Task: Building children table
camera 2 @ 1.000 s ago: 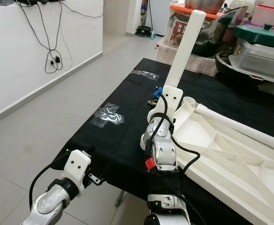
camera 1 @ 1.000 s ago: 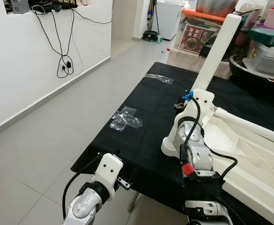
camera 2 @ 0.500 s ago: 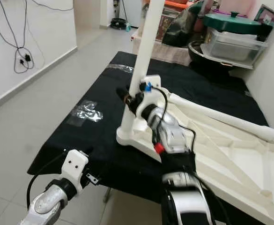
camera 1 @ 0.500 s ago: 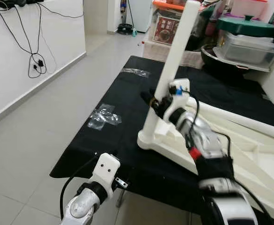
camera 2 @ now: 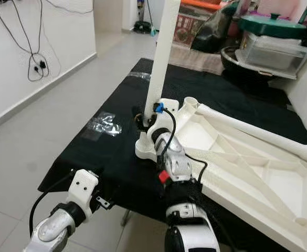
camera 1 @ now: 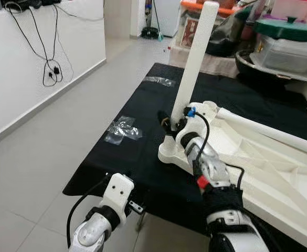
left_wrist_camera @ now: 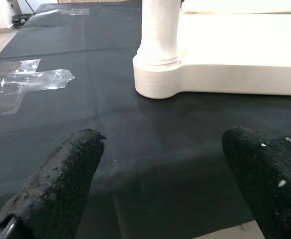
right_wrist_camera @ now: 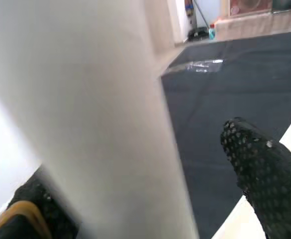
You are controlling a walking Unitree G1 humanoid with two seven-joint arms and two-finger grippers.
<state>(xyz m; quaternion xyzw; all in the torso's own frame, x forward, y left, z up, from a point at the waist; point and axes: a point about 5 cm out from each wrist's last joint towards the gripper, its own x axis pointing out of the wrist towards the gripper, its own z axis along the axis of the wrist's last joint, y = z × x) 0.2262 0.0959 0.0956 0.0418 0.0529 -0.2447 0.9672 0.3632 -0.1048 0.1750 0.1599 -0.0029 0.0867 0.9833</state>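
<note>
One white plastic tabletop (camera 1: 279,173) is lying upside down on a black cloth (camera 1: 143,152), near its front edge. One round white leg (camera 1: 195,58) is standing up from the tabletop's corner, and a second leg (camera 2: 258,134) is lying flat across it. The right gripper (camera 1: 170,122) is reaching to the upright leg low down, fingers around it. The left gripper (left_wrist_camera: 160,174) is hanging by the cloth's front edge, its two bumpy black fingers (left_wrist_camera: 60,179) spread wide, holding nothing. Two clear tape patches (camera 1: 123,130) are shining on the cloth. Open grey floor (camera 1: 43,157) is lying to the left.
</note>
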